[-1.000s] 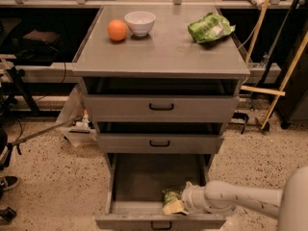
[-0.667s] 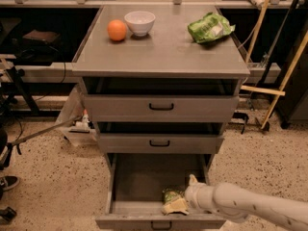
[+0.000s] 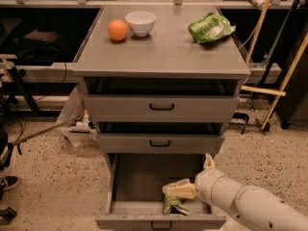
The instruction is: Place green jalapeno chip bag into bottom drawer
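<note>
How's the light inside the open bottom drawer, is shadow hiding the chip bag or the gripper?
Camera view: the bottom drawer is dim inside, darkest toward its back; the green jalapeno chip bag near its front stands out; the gripper shows pale, bright; the cabinet top has soft even light, no glare.

A grey cabinet (image 3: 159, 57) fills the middle of the frame. On its top, at upper left, an orange (image 3: 118, 31) sits just beside a white bowl (image 3: 140, 22). At upper right lies a bright green bag (image 3: 211, 28). Under the top come two shallow drawers (image 3: 161, 107), each with a black handle.

The bottom drawer (image 3: 142, 177) stands pulled out at the lower edge. A pale arm (image 3: 250, 208) comes in from the lower right. Its gripper (image 3: 172, 189) hangs above the drawer, right of centre, by the chip bag (image 3: 173, 206). The bag lies crumpled on the drawer floor against the front wall. Whether the gripper touches it, I cannot tell.
</note>
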